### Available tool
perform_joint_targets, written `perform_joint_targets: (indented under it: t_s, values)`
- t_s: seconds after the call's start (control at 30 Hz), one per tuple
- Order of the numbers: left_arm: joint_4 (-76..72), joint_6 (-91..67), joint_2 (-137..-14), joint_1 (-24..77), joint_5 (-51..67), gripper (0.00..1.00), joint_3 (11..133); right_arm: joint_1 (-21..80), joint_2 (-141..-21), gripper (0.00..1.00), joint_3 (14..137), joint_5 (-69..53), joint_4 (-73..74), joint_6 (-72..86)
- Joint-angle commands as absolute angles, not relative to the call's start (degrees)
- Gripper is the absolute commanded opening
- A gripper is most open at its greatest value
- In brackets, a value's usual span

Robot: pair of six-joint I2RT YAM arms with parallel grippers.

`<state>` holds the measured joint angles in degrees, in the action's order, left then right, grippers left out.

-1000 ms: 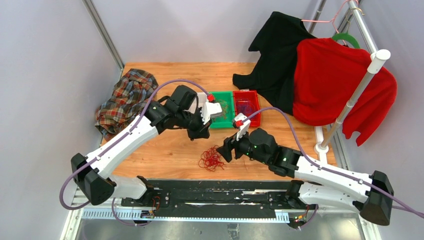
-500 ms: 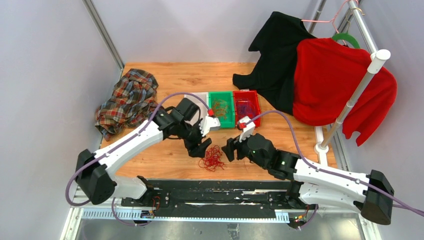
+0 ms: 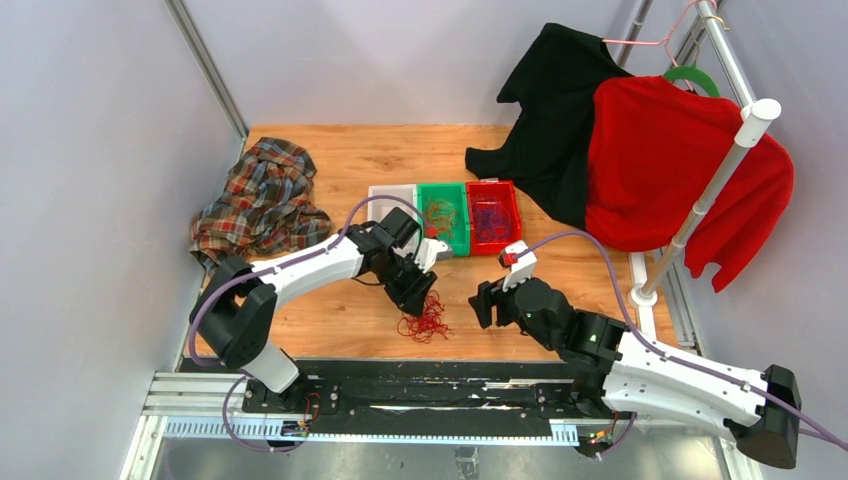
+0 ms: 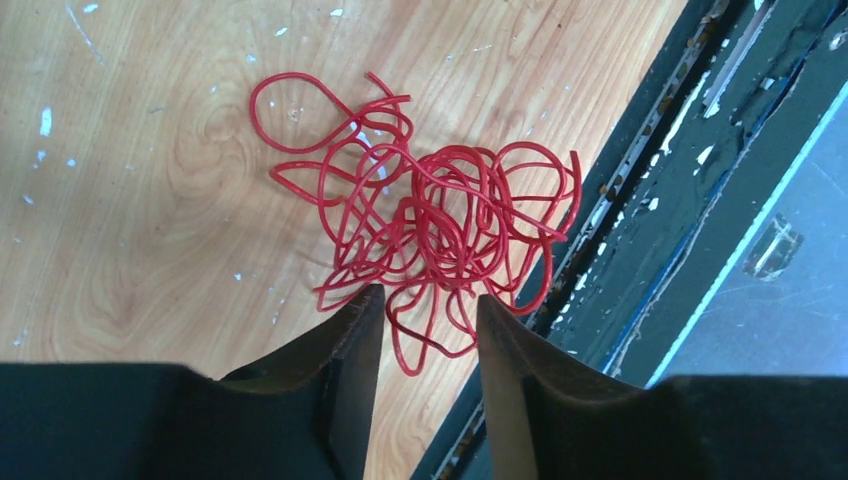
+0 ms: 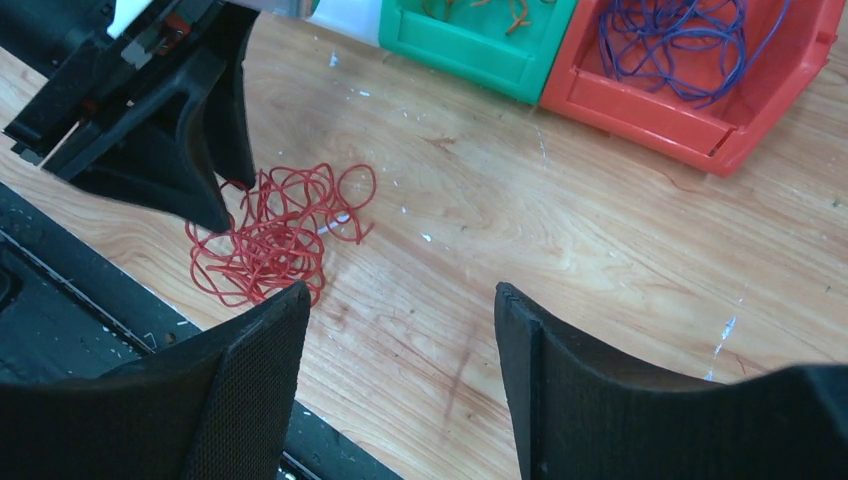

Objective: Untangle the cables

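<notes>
A tangle of thin red cables (image 3: 425,320) lies on the wooden table near its front edge. It also shows in the left wrist view (image 4: 430,210) and the right wrist view (image 5: 270,235). My left gripper (image 3: 422,299) is open, low over the tangle's far side. One red loop lies between its tips (image 4: 428,305) without being pinched. My right gripper (image 3: 481,304) is open and empty, to the right of the tangle and apart from it (image 5: 400,290). Purple-blue cables (image 5: 670,40) lie in the red bin (image 3: 495,232). Orange cables (image 3: 441,213) lie in the green bin (image 3: 446,247).
A white bin (image 3: 392,193) stands left of the green one. A plaid shirt (image 3: 262,200) lies at the far left. A black garment (image 3: 555,110) and a red sweater (image 3: 670,170) hang on a rack (image 3: 712,185) at the right. A black rail (image 3: 420,385) runs along the front edge.
My left gripper has come almost straight down to the red tangle. My right gripper has drawn back to the right, away from the tangle.
</notes>
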<state>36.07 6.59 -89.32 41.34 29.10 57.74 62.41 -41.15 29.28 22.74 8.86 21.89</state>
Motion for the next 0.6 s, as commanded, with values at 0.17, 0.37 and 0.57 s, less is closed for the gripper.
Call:
perform_joint_targets:
  t_s: [0.17, 0.37, 0.57]
  values:
    - [34.89, 8.01, -86.27, 41.66, 25.17, 0.08, 56.52, 63.28, -44.68, 0.67, 29.55, 24.12, 8.02, 21.91]
    - [42.37, 11.2, -81.44, 41.66, 26.84, 0.01, 62.08, 63.28, -48.82, 0.68, 29.67, 21.33, 0.22, 21.65]
    - [48.95, 14.17, -76.8, 41.66, 28.66, 0.01, 68.07, 63.47, -54.8, 0.72, 33.64, 16.0, -9.26, 20.0]
